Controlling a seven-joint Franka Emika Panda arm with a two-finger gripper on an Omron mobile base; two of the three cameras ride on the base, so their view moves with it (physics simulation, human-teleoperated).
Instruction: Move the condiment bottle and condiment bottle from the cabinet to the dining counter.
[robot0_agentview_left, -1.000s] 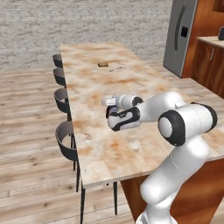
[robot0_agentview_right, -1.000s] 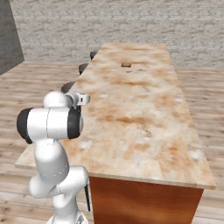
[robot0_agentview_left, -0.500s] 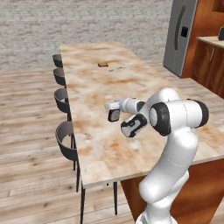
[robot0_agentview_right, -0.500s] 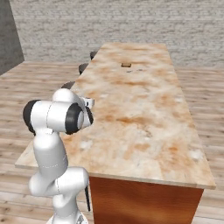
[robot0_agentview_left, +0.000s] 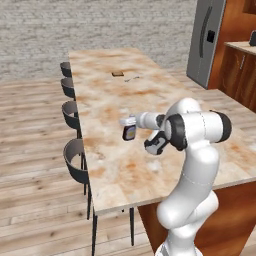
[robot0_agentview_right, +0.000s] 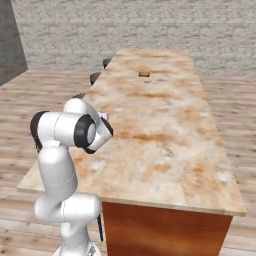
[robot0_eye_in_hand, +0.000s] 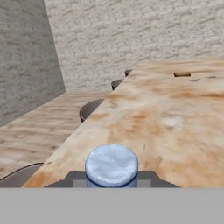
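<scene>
Condiment bottle: the condiment bottle (robot0_agentview_left: 129, 132) is hanging in the fingers above the dining counter (robot0_agentview_left: 115, 100), its pale cap (robot0_eye_in_hand: 111, 165) sitting right between the finger tips in the hand view and its dark body pointing down toward the marbled top.
Fingers: the gripper (robot0_agentview_left: 128, 126) is pinching the bottle on both sides; the dark pads are closing against it with no gap showing.
What is changing: over the last second the arm is unfolding, swinging the hand out from close against its own elbow and carrying the bottle slightly back toward the robot's base and away from the stool side of the counter; the bottle is now riding clear of the forearm where earlier it was tucked against it.
Below the fingers: bare counter top is lying under the bottle, near the edge where the stools (robot0_agentview_left: 76, 155) are standing.
Ahead of the fingers: a small brown object (robot0_eye_in_hand: 182, 74) is lying well apart, far up the counter.
Meaning for the task: this bottle is already over its destination, so I judge that lowering and releasing it is what remains.
Second bottle: I cannot tell where it is.
</scene>
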